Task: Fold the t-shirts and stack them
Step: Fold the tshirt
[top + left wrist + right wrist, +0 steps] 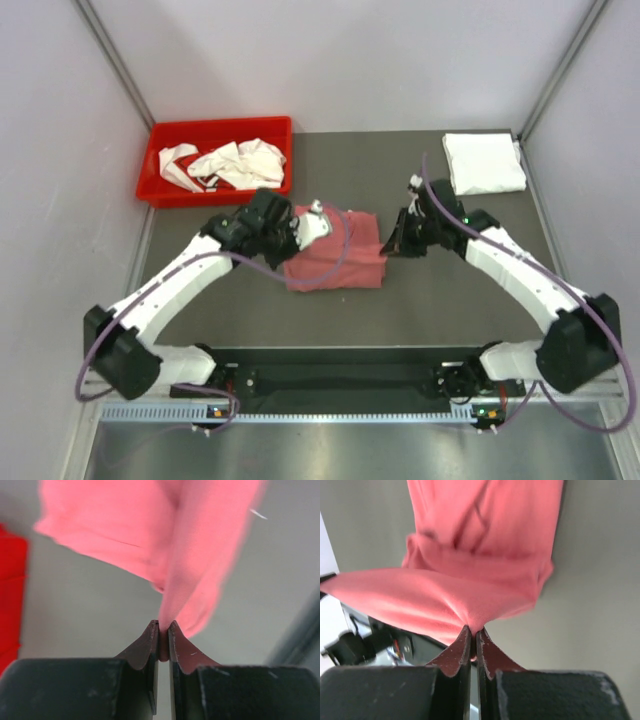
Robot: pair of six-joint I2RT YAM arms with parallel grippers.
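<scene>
Grey surface (440,300) carries the pink t-shirt (345,262), part folded, just to the near right of the red bin (220,123). The left tool (163,625) and right tool (473,629) each pinch its cloth tight. It looks light, limp and likely to sag, so edges and corners seem the best hold.

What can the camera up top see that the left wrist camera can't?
Only the top view shows the folded white shirt, the crumpled white shirts in the red bin, and the right gripper. Only the left wrist view shows, close up, the left gripper pinched shut on a fold of cloth. Both show the pink shirt and the grey table.
</scene>
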